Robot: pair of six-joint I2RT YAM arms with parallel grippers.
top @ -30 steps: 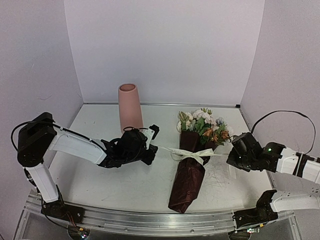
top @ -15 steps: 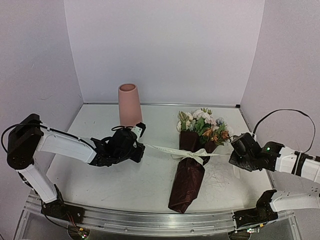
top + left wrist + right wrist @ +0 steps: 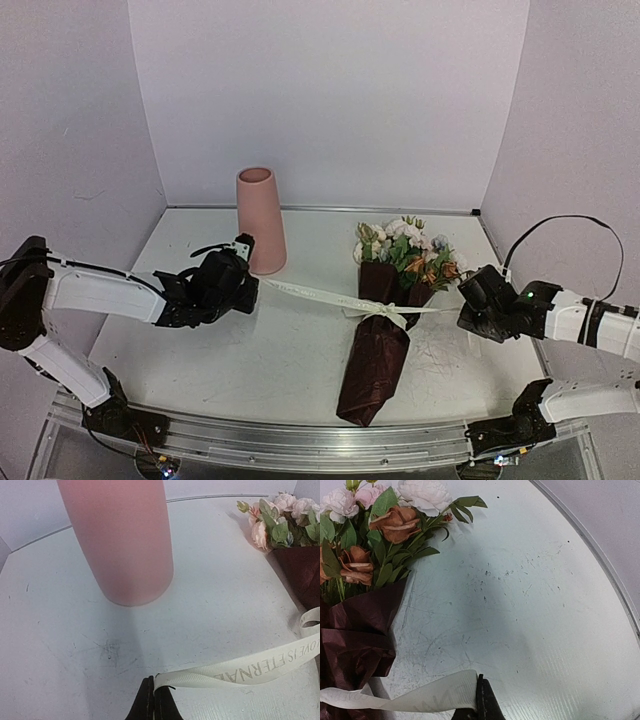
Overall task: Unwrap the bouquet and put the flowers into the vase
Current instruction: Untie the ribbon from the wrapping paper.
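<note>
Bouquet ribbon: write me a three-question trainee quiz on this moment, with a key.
1. True or false: the vase lies on its side.
2. What holds the cream ribbon? A) one arm only B) both arms C) nothing
3. Fill in: the bouquet is wrapped in dark red ____.
Key: 1 false, it stands upright. 2 B, the left gripper and right gripper each pinch an end. 3 paper.

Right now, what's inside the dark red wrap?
Flowers and leaves poke out the far end of the wrap; a cream ribbon crosses it. Stems inside are covered, not visible.
</note>
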